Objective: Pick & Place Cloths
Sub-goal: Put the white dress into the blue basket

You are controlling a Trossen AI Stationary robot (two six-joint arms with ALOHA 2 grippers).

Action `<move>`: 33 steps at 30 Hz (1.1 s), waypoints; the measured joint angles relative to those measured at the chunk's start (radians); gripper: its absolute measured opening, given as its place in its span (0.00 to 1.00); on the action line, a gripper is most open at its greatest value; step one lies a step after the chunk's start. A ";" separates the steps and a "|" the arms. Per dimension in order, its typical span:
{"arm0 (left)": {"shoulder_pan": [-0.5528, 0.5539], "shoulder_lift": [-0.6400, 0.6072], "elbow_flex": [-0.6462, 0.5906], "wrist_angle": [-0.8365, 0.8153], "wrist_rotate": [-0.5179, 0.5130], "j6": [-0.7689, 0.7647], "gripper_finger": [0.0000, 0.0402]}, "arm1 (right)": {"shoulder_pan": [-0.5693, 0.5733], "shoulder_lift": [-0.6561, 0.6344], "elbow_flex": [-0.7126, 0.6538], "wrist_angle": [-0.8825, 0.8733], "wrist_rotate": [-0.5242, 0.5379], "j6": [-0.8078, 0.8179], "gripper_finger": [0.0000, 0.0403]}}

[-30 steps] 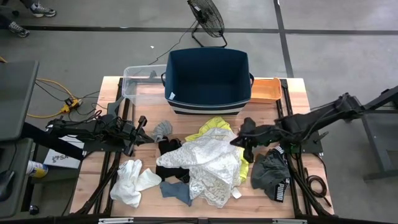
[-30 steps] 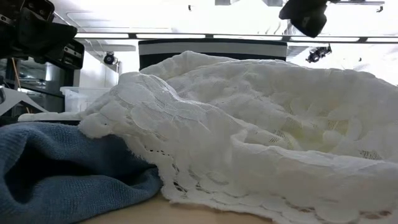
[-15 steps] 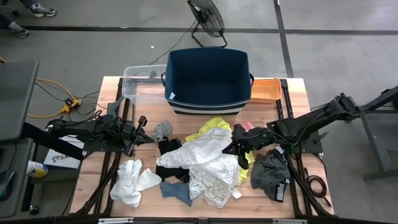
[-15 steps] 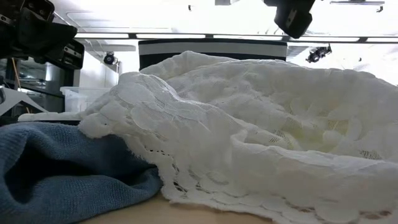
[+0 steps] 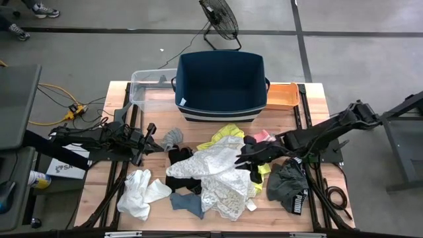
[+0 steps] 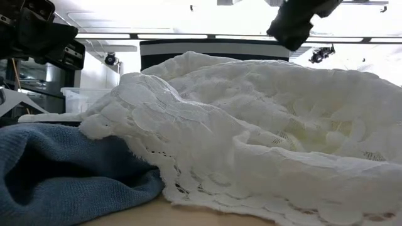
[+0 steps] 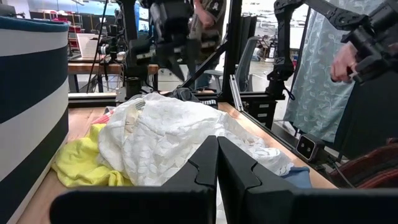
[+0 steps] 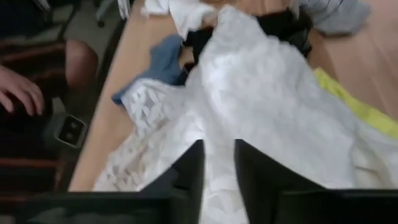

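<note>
The right tool [image 5: 242,159] hovers over the white lace fabric [image 5: 221,177] — fingers seemingly slightly parted, gripping nothing.

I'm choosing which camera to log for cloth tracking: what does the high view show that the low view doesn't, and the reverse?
Only the high view shows the orange tray, white socks and dark grey shorts. Only the low view shows the lace's scalloped edge resting on the blue sock. Both show the white lace fabric.
</note>
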 joint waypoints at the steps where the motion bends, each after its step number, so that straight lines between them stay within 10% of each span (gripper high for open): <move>1: 0.000 0.000 0.000 0.000 0.000 0.000 0.00 | 0.000 0.016 0.000 0.000 0.000 0.000 0.30; 15: 0.000 0.000 0.000 0.000 0.000 0.000 0.00 | 0.000 0.148 0.000 0.095 0.049 -0.131 0.92; 33: 0.000 0.000 0.000 0.000 0.000 0.000 0.00 | 0.011 0.320 0.000 0.192 0.236 -0.288 0.84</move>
